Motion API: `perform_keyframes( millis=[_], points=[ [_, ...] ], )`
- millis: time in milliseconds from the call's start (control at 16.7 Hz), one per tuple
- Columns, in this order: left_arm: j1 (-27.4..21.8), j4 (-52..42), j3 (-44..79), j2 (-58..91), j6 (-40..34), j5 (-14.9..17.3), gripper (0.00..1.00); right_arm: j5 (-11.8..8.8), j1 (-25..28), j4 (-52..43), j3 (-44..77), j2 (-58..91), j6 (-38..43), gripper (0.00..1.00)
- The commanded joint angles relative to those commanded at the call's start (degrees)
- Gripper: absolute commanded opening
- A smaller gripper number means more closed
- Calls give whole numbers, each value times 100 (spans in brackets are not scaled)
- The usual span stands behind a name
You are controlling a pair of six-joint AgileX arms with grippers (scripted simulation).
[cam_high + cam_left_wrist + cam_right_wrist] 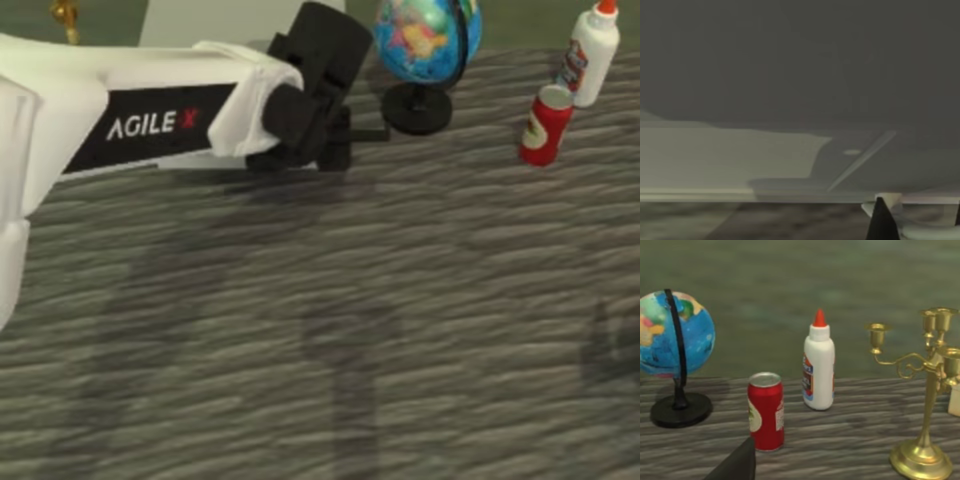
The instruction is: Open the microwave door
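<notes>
Flanking the microwave (235, 20): globe (428, 35), red can (545, 124), glue bottle (590, 55).

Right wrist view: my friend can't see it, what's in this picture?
A red can stands on a striped grey table with a white glue bottle just behind it. A colourful globe and a gold candlestick stand either side.

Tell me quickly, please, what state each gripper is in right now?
Left gripper: up at the microwave, fingers apart.
Right gripper: only one fingertip shows, in its wrist view; cannot be told.
</notes>
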Motion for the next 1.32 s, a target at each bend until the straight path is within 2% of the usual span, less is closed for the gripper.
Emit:
perform_keyframes(
  millis=[360, 1320],
  points=[
    [15, 253, -437, -333, -144, -199, 0, 0, 0, 0, 0, 0, 0, 100],
    [16, 256, -457, -337, -148, -207, 0, 0, 0, 0, 0, 0, 0, 100]
  ],
)
